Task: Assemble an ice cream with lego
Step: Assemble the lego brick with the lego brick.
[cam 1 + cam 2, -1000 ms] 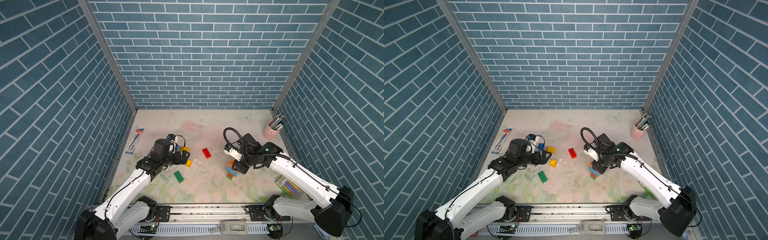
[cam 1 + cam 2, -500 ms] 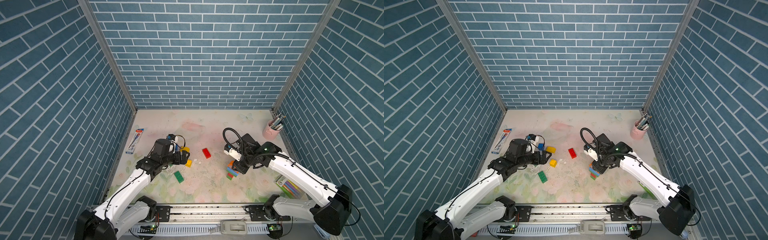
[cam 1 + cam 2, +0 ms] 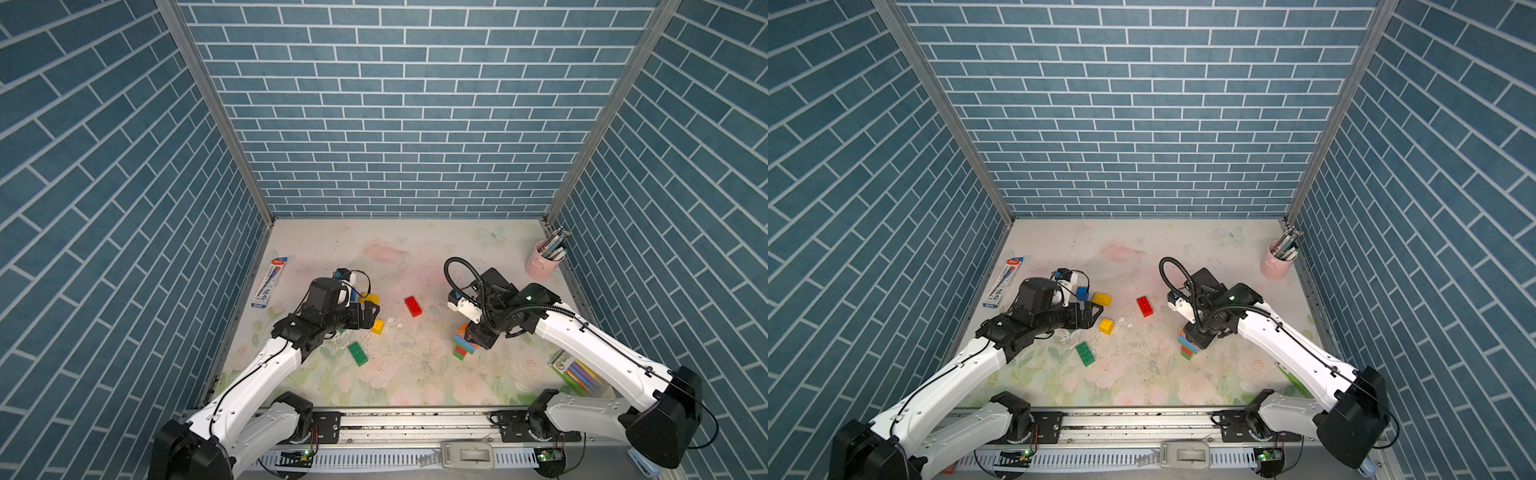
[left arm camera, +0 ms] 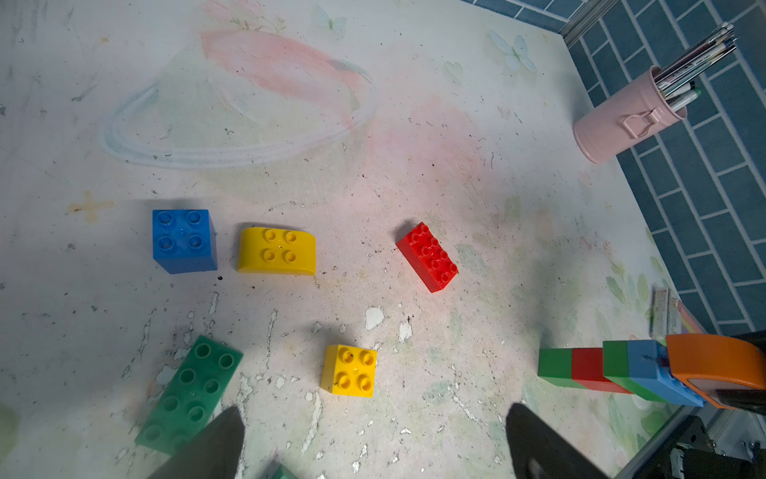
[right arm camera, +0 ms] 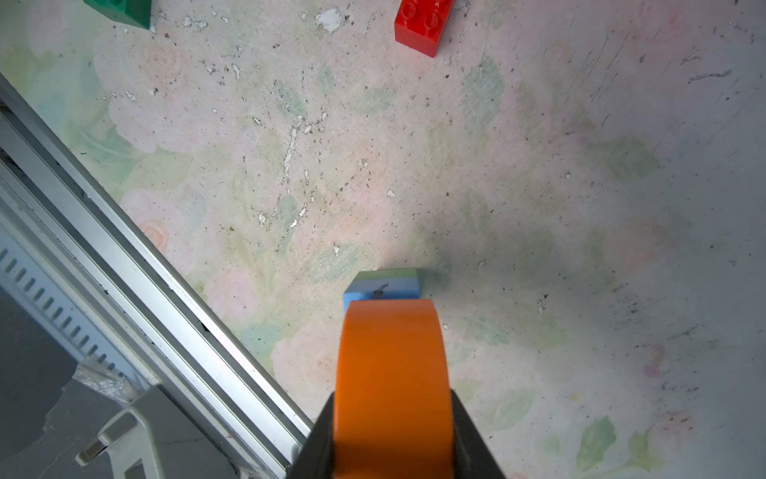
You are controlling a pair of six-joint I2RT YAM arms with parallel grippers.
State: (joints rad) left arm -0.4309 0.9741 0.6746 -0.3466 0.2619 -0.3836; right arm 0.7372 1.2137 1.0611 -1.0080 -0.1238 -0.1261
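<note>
Item, right side of desk (image 3: 415, 374): upright stack (image 3: 462, 351) of green, red, green and blue bricks, with an orange round-topped brick (image 5: 391, 373) touching the blue one on top and clamped between the right jaws. Loose on the desk's left half, all studs up and apart from each other: blue square brick (image 4: 182, 240), yellow round-topped brick (image 4: 277, 251), red oblong brick (image 4: 427, 257), yellow square brick (image 4: 350, 371), green oblong brick (image 4: 190, 394); the left jaws are spread wide and empty above the desk near the yellow square brick. Sundries: pink cup (image 4: 621, 120) of pens at the far right corner, marker pack (image 3: 579, 372) at the near right edge.
</note>
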